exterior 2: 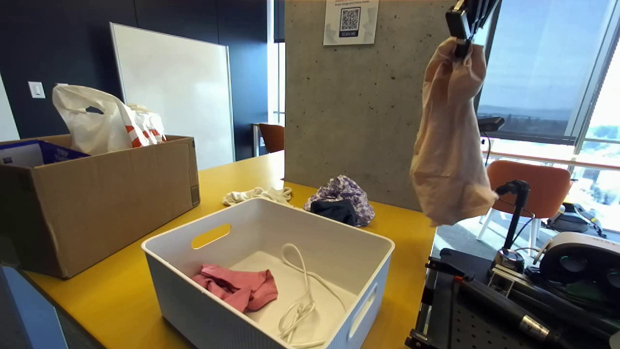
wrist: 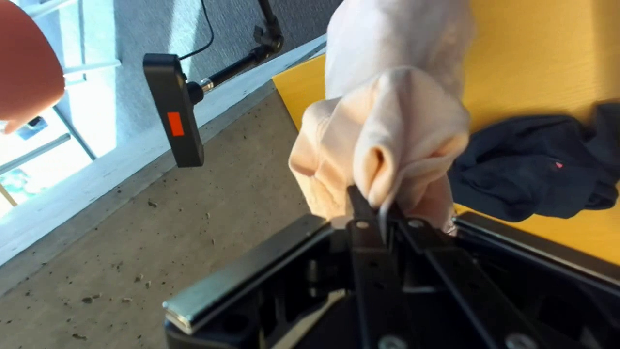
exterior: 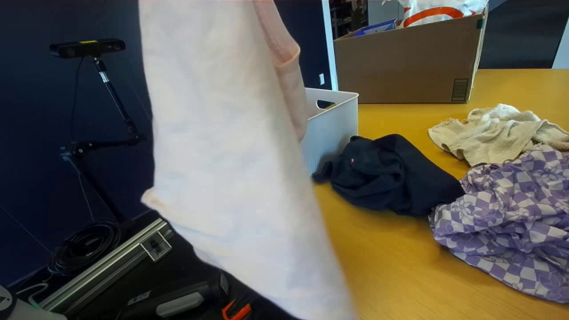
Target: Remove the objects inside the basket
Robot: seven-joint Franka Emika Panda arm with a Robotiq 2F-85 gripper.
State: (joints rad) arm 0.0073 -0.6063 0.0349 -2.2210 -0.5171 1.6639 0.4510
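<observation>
Claw: clamped on the peach cloth, holding it high at 2 o'clock from the basket in an exterior view, outside the rim.
Cream cloth, purple cloth, navy cloth: outside, between 12 and 2 o'clock from the basket; apparently done.
Red cloth: left inside, toward 8 o'clock.
Cord: left inside, toward 4 o'clock; perhaps past halfway, by this count.
Edge: near the basket at 3 o'clock, gear beyond; some risk of a drop there.
Worktop: open stretch at 6 o'clock from the navy cloth in an exterior view, likely laying room.
Box: at 10 o'clock from the basket, likely limiting moves that way.
</observation>
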